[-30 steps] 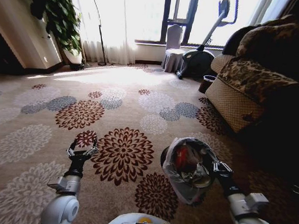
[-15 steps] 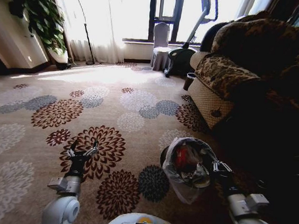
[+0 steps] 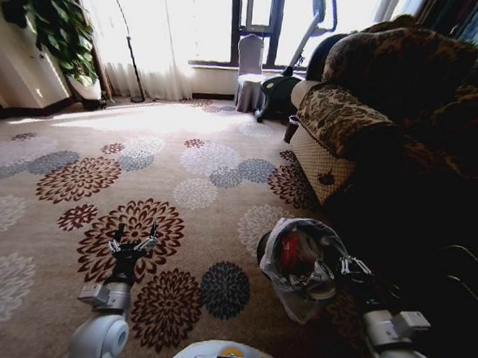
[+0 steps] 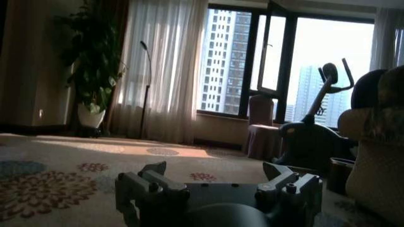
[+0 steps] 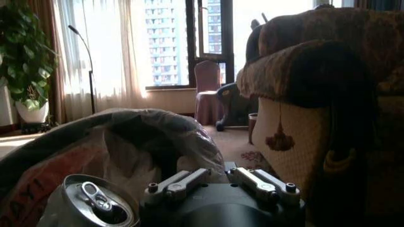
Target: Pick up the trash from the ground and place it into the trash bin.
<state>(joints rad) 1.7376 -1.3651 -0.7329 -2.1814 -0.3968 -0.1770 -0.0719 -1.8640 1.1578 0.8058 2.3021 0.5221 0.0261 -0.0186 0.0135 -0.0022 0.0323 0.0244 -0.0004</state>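
Camera swung rightward; armchair slid left toward mid-view. Right gripper [image 3: 349,267] stayed clenched on the small round black liner-bagged trash bin [image 3: 302,268], apparently carrying it along. Left gripper [image 3: 134,239] hung released, empty, over the flowered carpet [image 3: 191,168].

L pincer [image 3: 134,242] spread, raised fwd; R pincer [image 3: 349,267] clamped.

Harsh window [image 3: 257,22] backlight, blown-out glare, sunlit carpet [image 3: 145,120], sofa [image 3: 390,99] side in deep shadow
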